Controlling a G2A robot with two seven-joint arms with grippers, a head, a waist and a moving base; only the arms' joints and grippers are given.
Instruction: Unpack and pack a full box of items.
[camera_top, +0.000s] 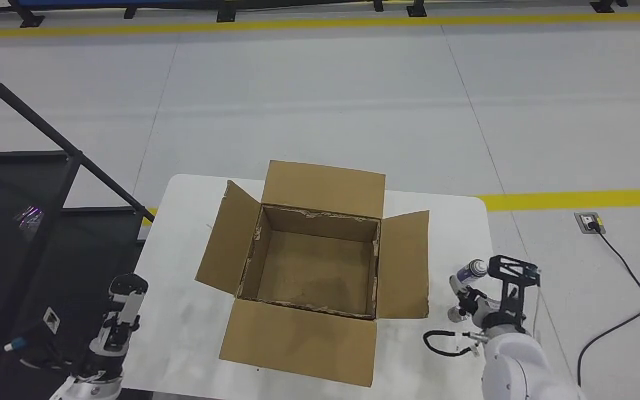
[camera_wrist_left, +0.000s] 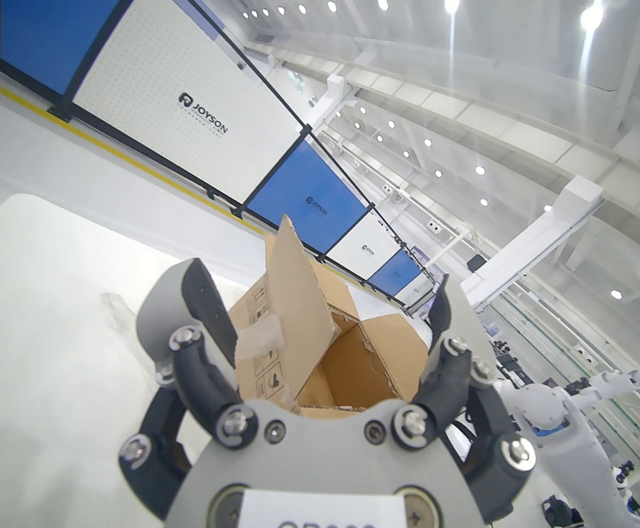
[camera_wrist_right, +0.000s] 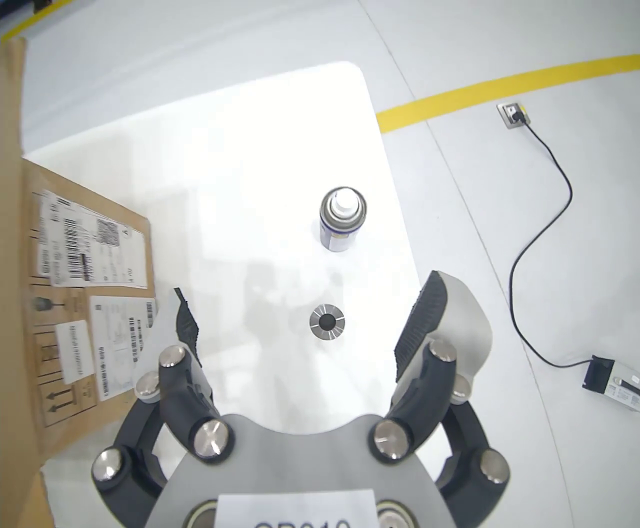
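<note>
— From where you stand, what's on that white table (camera_top: 445, 225)?

— Mostly the cardboard box (camera_top: 312, 270). It sits in the middle with all four flaps folded outward, and I can see straight down to its bare brown floor. The flap on the robot's right lies almost flat, with shipping labels (camera_wrist_right: 90, 240) stuck on the box wall below it.

— And the arms?

— One on each side of the box, neither touching it. The left gripper (camera_wrist_left: 318, 282) is by the table's left edge, on the robot's side, tilted up and pointing toward the box. Its fingers (camera_wrist_left: 205, 305) are spread wide with nothing between them. The right gripper (camera_wrist_right: 307, 292) hangs over the strip of table between the right flap and the table's right edge. It points nearly sideways, spread just as wide and holding nothing.

— Any of the items out?

— Two that I can make out. A spray can (camera_wrist_right: 343, 220) stands upright on the table, well clear of the right flap and near the right edge. It has a silver top with a white nozzle in the centre.

— The other one?

— A small round metal piece (camera_wrist_right: 326, 322) with slits around a dark centre hole. It sits on the table just on the robot's side of the can, apart from it. The right gripper's spread fingers are above it, not touching.
</note>
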